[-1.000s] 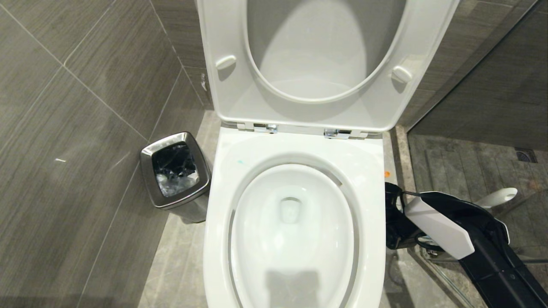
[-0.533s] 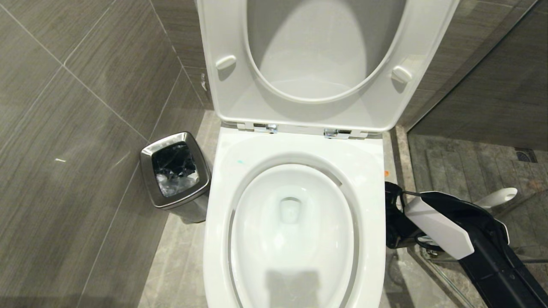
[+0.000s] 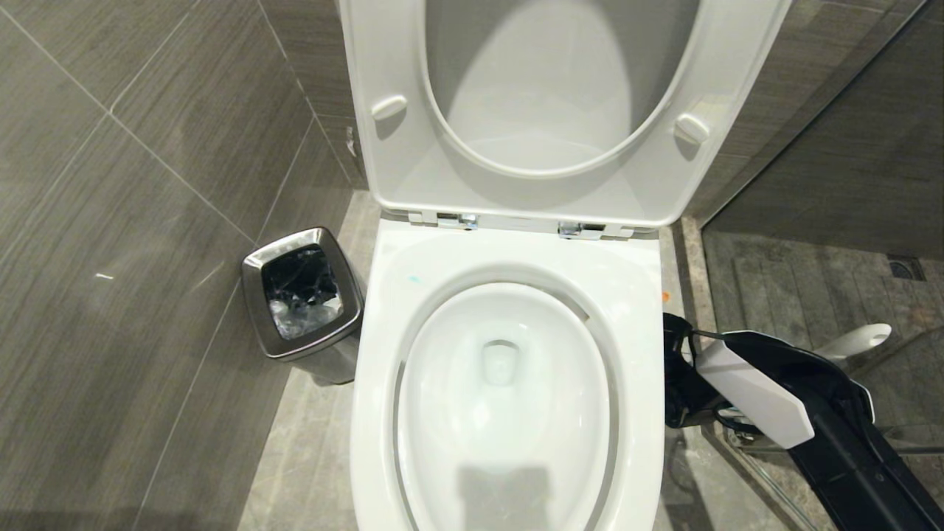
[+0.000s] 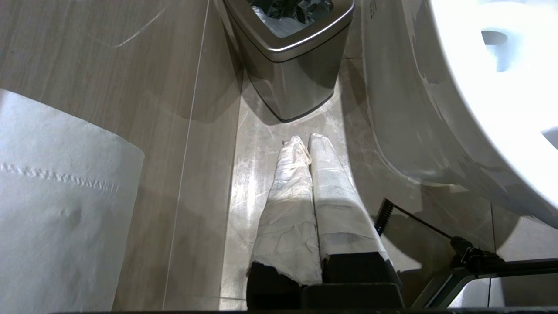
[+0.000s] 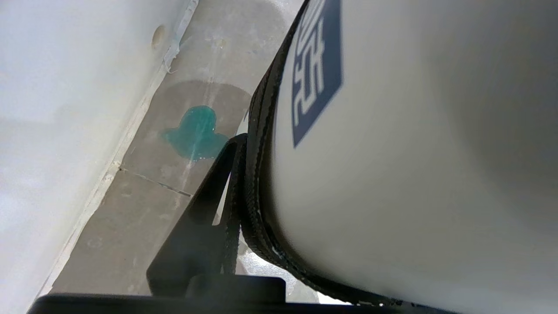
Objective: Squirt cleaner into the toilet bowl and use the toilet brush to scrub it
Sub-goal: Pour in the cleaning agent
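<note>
White glossy ceramic toilet bowl (image 3: 634, 295) stands open, seat and lid raised. Turquoise-blue cleaner (image 5: 196, 133) lies as a puddle on the grey floor tile beside the toilet's base. The right gripper (image 3: 686, 380) hangs low there against a white rounded body with a dark blue label (image 5: 392, 152); whether it grips cannot be told. Behind it, the toilet brush's white handle (image 3: 855, 341) shows. The left gripper (image 4: 305, 140), cloth-wrapped fingers pressed together, points floorward near a small steel bin (image 4: 296, 83).
</note>
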`<state>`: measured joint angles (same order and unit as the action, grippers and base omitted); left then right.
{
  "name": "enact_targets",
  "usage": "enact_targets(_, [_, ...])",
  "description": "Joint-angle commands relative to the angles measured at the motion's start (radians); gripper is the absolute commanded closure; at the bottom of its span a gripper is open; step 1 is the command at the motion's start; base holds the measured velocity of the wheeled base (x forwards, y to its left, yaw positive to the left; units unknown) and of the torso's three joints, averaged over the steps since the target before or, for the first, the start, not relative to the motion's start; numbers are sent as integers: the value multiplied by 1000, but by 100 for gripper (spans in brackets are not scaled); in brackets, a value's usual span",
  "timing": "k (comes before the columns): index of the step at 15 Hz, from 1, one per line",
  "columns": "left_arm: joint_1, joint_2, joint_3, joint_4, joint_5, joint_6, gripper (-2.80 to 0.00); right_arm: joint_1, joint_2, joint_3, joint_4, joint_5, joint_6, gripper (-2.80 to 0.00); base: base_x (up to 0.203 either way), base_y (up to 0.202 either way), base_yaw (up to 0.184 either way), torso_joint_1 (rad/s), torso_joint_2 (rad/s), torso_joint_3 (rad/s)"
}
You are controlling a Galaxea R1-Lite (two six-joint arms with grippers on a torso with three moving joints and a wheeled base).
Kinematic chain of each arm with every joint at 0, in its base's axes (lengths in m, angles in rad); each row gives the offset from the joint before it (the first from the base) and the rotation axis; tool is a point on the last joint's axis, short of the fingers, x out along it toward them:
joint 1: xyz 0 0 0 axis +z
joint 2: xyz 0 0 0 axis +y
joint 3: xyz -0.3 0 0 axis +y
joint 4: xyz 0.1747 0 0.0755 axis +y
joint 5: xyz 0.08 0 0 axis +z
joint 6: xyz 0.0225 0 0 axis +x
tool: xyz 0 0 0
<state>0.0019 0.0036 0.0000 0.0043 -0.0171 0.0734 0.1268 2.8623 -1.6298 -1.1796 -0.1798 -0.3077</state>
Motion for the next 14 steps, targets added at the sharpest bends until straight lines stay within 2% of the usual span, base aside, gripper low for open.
enact_targets(1, [0, -1, 0, 0, 0, 0, 0, 0, -2, -1, -6, -8, -2, 0, 0, 0, 0, 0, 0, 0])
enact_targets(14, [0, -1, 0, 0, 0, 0, 0, -32, -126, 65, -42, -49, 37, 0, 0, 0, 0, 0, 0, 0])
